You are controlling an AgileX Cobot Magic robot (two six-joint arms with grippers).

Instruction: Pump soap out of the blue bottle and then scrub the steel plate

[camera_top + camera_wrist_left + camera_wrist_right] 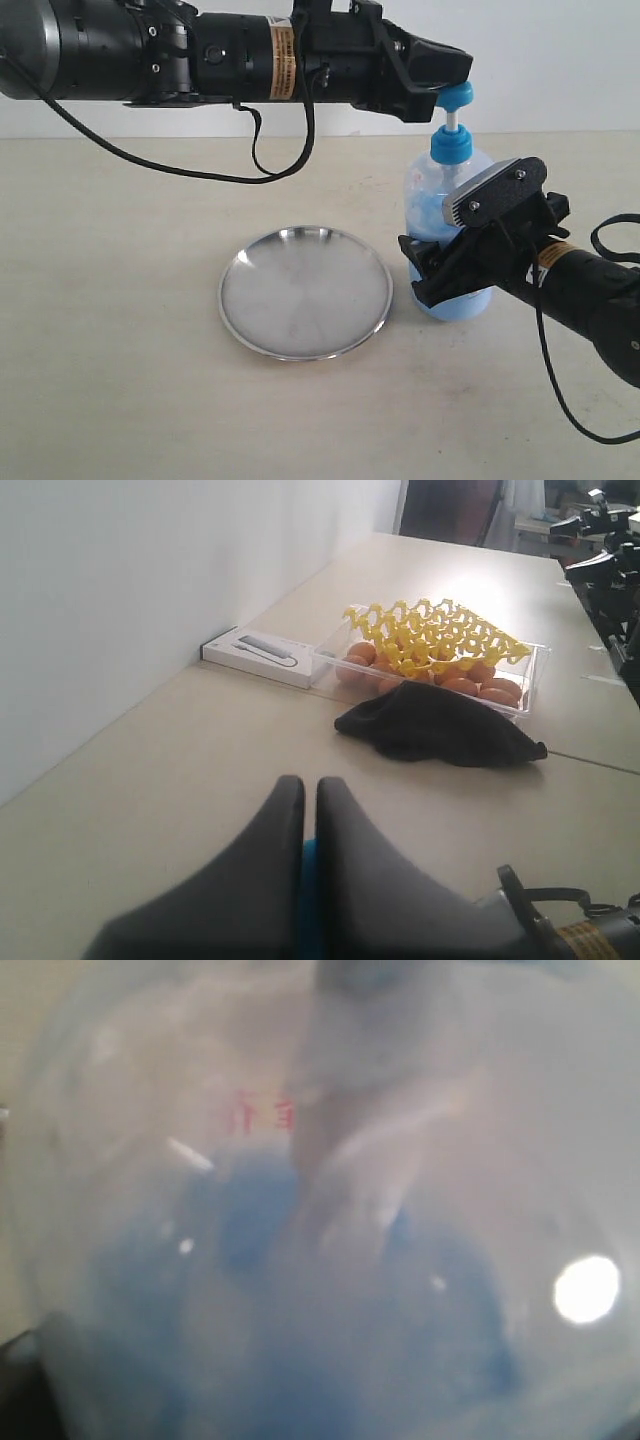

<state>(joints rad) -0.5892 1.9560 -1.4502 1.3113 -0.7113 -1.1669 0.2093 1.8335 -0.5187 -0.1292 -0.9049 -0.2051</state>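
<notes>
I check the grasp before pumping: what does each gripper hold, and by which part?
The right gripper seems to clasp the blue bottle around its lower body. The left gripper, shut, rests on the pump head, holding nothing.

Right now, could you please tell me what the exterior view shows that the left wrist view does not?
Only the exterior view: the steel plate and the right pincer around the blue bottle. Only the left wrist view: a black cloth, a tray of eggs, a white box. Both: the closed left pincer on the pump head, and the table.
</notes>
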